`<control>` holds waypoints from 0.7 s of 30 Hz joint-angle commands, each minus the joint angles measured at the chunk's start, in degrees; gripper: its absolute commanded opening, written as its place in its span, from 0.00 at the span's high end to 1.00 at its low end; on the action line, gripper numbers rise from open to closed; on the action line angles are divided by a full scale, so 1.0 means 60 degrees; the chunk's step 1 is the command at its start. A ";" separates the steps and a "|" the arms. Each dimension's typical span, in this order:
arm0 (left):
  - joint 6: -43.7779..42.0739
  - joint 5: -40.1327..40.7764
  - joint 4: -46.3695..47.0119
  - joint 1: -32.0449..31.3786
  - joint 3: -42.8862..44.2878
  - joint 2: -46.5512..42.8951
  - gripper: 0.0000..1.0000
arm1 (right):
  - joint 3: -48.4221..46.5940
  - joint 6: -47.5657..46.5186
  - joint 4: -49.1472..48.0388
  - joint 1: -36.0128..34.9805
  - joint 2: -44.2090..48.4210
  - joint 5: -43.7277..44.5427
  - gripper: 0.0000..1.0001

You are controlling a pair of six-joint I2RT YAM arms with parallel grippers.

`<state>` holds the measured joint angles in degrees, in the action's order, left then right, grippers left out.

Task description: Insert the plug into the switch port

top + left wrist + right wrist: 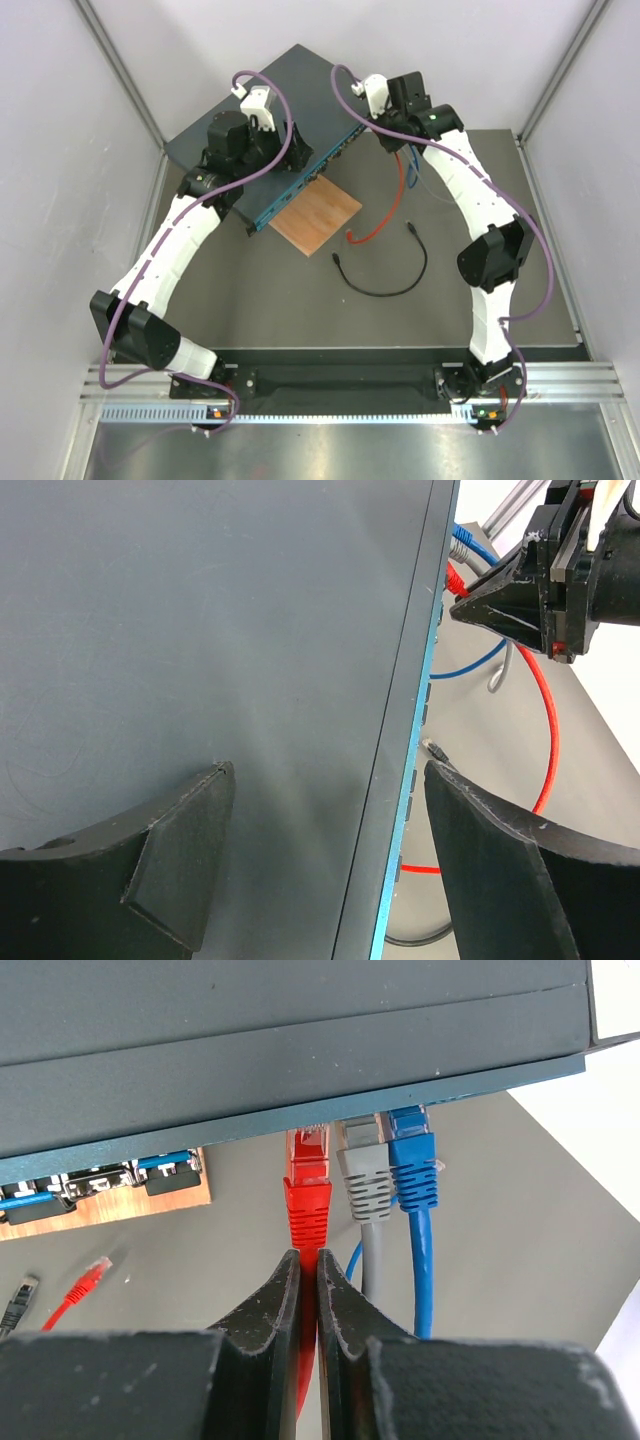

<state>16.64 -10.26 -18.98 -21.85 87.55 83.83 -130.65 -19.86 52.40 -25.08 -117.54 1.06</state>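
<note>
On the right gripper, the jaws pinched shut on the red cable just behind its red plug, which sat at a port of the switch beside a grey plug and a blue plug. On the left gripper, the jaws gaped wide in the air above the switch, near its teal front edge.

White walls close in at 9, 12 and 3 o'clock, aluminium posts at 11 and 1; a matte grey bench fills the middle, a ribbed metal rail at 6 o'clock
</note>
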 commanded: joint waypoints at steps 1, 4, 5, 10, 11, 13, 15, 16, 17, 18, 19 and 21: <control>0.0170 -0.0121 -0.0103 0.0052 -0.0250 -0.0173 0.19 | -0.0476 0.0043 -0.0544 -0.0170 0.0136 -0.0279 1.00; 0.0185 -0.0135 -0.0103 0.0067 -0.0265 -0.0188 0.18 | -0.0199 0.0145 -0.1203 -0.0171 0.0501 -0.0499 1.00; 0.0199 -0.0135 -0.0117 0.0081 -0.0265 -0.0173 0.18 | -0.0169 0.0160 -0.1349 -0.0170 0.0575 -0.0629 1.00; 0.0200 -0.0150 -0.0103 0.0067 -0.0265 -0.0203 0.19 | -0.0154 0.0145 -0.1833 -0.0185 0.0707 -0.0836 1.00; 0.0200 -0.0150 -0.0103 0.0067 -0.0265 -0.0188 0.19 | -0.0154 0.0160 -0.1892 -0.0185 0.0722 -0.0865 1.00; 0.0200 -0.0165 -0.0103 0.0081 -0.0280 -0.0202 0.19 | -0.0139 0.0219 -0.2082 -0.0185 0.0795 -0.0938 1.00; 0.0200 -0.0179 -0.0103 0.0096 -0.0309 -0.0188 0.19 | -0.0095 0.0292 -0.2214 -0.0185 0.0897 -0.1085 1.00; 0.0185 -0.0179 -0.0103 0.0082 -0.0309 -0.0202 0.19 | -0.0023 0.0306 -0.2288 -0.0200 0.0912 -0.1099 1.00; 0.0185 -0.0194 -0.0088 0.0096 -0.0309 -0.0188 0.19 | -0.0022 0.0336 -0.2433 -0.0200 0.0942 -0.1129 1.00; 0.0185 -0.0194 -0.0103 0.0096 -0.0309 -0.0188 0.19 | 0.0007 0.0350 -0.2493 -0.0200 0.0985 -0.1129 1.00; 0.0185 -0.0194 -0.0103 0.0082 -0.0309 -0.0173 0.19 | 0.0051 0.0365 -0.2551 -0.0200 0.1015 -0.1158 1.00; 0.0185 -0.0208 -0.0103 0.0096 -0.0324 -0.0173 0.19 | 0.0037 0.0336 -0.2684 -0.0229 0.1030 -0.1188 1.00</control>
<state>16.84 -10.70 -18.39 -21.61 87.09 83.61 -129.67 -19.20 49.98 -24.95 -115.83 -0.12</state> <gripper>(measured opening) 0.811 0.068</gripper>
